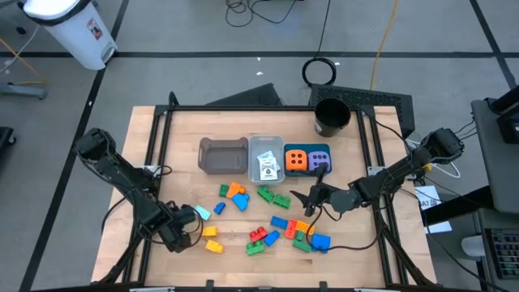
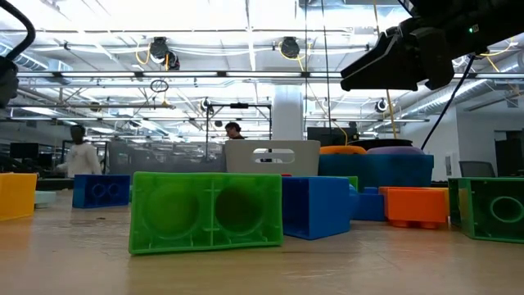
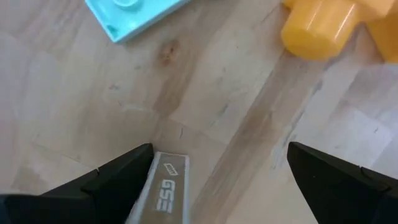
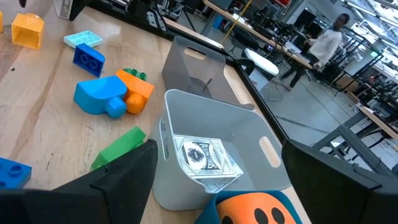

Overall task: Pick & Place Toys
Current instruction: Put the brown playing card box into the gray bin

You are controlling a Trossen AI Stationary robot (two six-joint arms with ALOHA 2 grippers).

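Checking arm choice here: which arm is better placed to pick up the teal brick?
Probably left: the left gripper, open, sits low beside the teal brick; the right gripper is across the pile.

Glossy plastic bricks (image 1: 280, 221) lie on the matt wooden table (image 1: 178, 154); the grey bin (image 4: 205, 74) looks matt.

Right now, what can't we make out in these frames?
- Low view: the grey bin is partly hidden behind the green brick; of the clear bin, only the top shows.
- Left wrist: the yellow brick and teal plate are cut off by the edge.
- Right wrist: the orange cube is cut off.
- High view: the cards are too small to read.
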